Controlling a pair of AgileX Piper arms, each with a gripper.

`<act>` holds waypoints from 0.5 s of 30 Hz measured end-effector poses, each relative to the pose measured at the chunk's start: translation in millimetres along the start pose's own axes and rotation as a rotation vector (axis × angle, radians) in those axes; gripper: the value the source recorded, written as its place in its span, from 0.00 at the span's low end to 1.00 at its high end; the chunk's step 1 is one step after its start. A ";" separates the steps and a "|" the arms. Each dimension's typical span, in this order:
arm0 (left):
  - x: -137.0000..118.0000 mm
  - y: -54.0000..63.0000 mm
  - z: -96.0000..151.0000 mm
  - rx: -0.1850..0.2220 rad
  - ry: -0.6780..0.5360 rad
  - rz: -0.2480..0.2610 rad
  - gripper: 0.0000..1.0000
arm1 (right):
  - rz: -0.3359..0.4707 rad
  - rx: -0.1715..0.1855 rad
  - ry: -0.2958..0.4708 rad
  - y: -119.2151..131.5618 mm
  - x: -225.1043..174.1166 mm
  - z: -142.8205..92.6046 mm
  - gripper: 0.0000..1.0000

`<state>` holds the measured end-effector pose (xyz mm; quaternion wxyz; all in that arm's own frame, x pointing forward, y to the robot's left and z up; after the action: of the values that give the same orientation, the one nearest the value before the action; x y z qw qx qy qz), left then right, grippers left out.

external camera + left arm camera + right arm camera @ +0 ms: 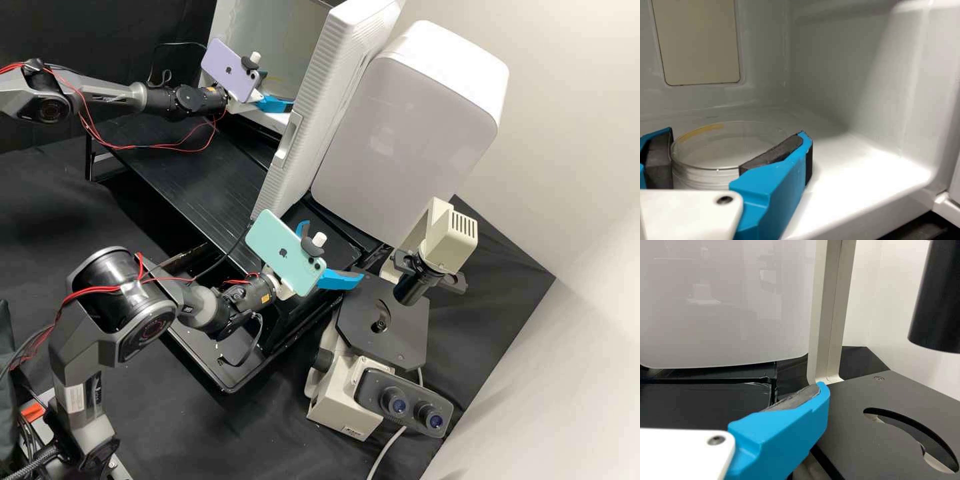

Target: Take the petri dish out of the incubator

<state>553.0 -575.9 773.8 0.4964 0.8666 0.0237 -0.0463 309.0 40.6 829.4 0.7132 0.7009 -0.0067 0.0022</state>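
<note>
Two dark pads on the left gripper (735, 137) bracket the petri dish (715, 155), low and left of centre in the left wrist view. They appear to be closed against opposite sides of its rim, but one pad is cut off at the frame edge, so that contact is a judgement. The dish lies flat on the white floor of the incubator (865, 100), close to the back wall, with a yellowish streak along its far edge.

It looks clear, thin-walled, stiff and very light. It is likely smooth enough to slide on that glossy floor, and brittle under a hard squeeze. The lid probably sits loose, so the best hold is low across the side wall, catching base and lid together. Modest pressure and a level lift should suit it.

Near the lower centre of the high view, the right gripper (333, 257) hangs open and empty beside the black stage of the microscope (373, 373).
</note>
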 end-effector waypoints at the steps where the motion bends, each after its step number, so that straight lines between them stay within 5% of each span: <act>1: -1.9 -1.2 0.6 0.028 -0.014 -0.001 0.00 | 0.000 0.000 0.000 0.0 0.0 0.0 1.00; 6: -9.8 -1.7 2.6 0.008 -0.050 -0.010 0.00 | 0.000 0.000 0.000 0.0 0.0 0.0 1.00; 15: -22.9 3.9 9.7 0.032 -0.106 -0.049 0.00 | 0.000 0.000 0.000 0.0 0.0 0.0 1.00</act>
<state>530.0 -586.1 774.6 0.4819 0.8698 0.0177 -0.1044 309.0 40.6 829.4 0.7132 0.7009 -0.0067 0.0022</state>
